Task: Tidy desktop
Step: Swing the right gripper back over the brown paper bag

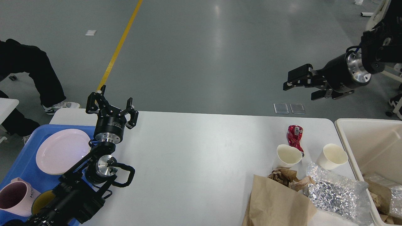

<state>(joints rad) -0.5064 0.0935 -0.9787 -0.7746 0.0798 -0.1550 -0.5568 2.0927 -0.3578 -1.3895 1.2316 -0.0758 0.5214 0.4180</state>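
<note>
Leftmost, your blue tray overhangs the table edge, holding a pink plate, a pink mug and a yellow-lined cup. Just right of it your left gripper hangs over the desktop's far-left corner, fingers spread wide, nothing in them. The middle of the white top is bare. Further right lies the litter: a crushed red can touching a white paper cup, a second paper cup near it, crumpled brown paper and a silvery bubble-wrap bag at the near edge. Your right gripper is raised beyond the far edge, open and empty. Far right, the cream bin already holds some wrapping. Likely step: reaching for the next scrap. You would need to lower the right gripper onto the can or a cup, then close.
</note>
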